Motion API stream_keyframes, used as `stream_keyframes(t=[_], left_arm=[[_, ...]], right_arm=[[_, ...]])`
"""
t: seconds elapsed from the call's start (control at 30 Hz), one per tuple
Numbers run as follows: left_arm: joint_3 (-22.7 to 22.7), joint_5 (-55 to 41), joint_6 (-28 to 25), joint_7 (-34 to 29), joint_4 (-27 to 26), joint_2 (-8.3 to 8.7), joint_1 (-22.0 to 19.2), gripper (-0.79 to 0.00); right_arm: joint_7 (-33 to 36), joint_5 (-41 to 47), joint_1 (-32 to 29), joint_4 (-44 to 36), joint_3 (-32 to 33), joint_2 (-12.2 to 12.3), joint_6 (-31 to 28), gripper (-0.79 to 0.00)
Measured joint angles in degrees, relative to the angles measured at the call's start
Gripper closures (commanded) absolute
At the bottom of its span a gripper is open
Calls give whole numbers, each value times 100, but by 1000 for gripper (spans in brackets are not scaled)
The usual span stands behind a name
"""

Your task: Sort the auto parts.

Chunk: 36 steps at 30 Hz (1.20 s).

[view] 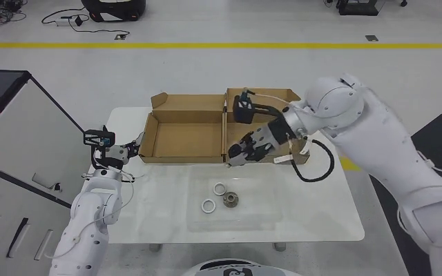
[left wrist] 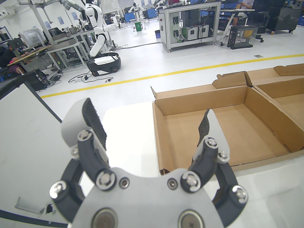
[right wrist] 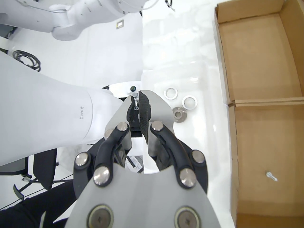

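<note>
At 6 o'clock on the white tabletop [view: 324,207], nearest the robot, a clear plastic tray [view: 261,212] holds two flat pale metal rings [view: 219,188] and a grey flanged metal bushing [view: 230,200]. All are stiff and smooth. The thin rings look light and best pinched across the rim, while the bushing seems heavier and offers its raised hub. Just past the tray, the right end effector [right wrist: 137,96] is clamped on a small threaded silver screw [right wrist: 135,99]. The screw is light and rigid but tiny, so it could twist or slip between the pads. At 9 o'clock the left end effector [left wrist: 149,112] hangs with its fingers spread wide and nothing between them. Farthest off, toward 12 o'clock, sit two open brown cardboard boxes [view: 185,138], and a second silver screw [right wrist: 271,176] lies in the right-hand one.
</note>
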Motion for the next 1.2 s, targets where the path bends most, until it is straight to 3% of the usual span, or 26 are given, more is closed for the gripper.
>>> stream_keyframes(t=[0.53, 0.97, 1.2], left_arm=[[0, 0, 0, 0, 0, 0, 0, -785], [0, 0, 0, 0, 0, 0, 0, -785], [0, 0, 0, 0, 0, 0, 0, -785]], right_arm=[[-501, 1901, 274, 88, -391, 38, -502, 0], [-608, 2544, 31, 43, 133, 352, -611, 0], [-663, 3252, -192, -279, 496, 397, -666, 0]])
